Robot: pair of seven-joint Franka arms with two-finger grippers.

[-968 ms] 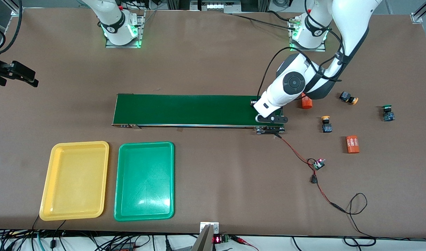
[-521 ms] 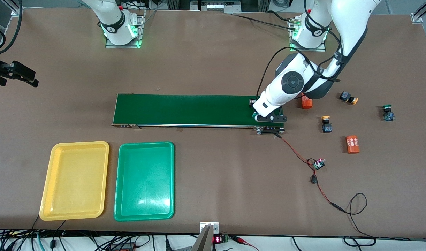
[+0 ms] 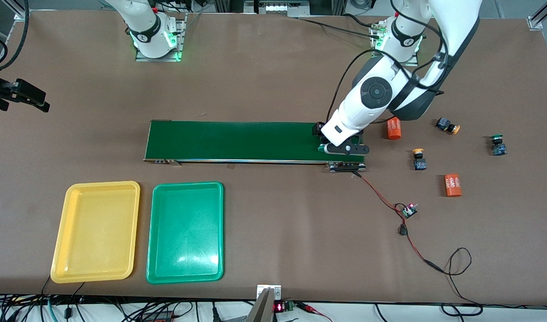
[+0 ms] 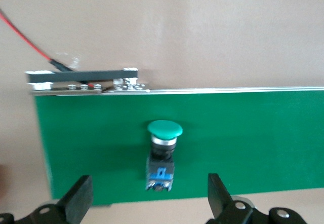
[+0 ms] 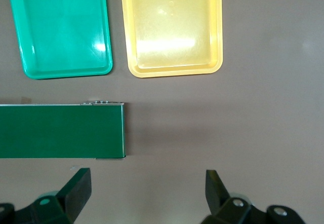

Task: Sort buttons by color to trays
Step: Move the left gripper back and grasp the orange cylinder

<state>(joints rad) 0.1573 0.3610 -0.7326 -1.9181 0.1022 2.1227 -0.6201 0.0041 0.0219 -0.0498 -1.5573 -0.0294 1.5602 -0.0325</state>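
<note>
- Front view: left gripper sits low over the dark-green belt at the left arm's end, but the white wrist covers its fingers and most of what lies under it; only a sliver of green cap shows beside the wrist.
- Front view: right gripper hangs at the picture's edge over bare table toward the right arm's end, partly cut off; that arm waits.
- Front view: three buttons lie on the table past the belt's end, toward the left arm's end: a yellow-capped button, a second yellow-capped button nearer the camera, and a green-capped button closest to the table's end. Two orange cylinders lie among them, one partly under the arm.
- Front view: yellow tray and green tray lie side by side, nearer the camera than the belt.
- Left wrist view: fingers stand wide apart, cut off at the frame edge; a green button lies on its side on the belt between them, touching neither.
- Right wrist view: fingers spread apart and holding nothing, over bare table; the belt's other end and both trays show higher in the picture.
</note>
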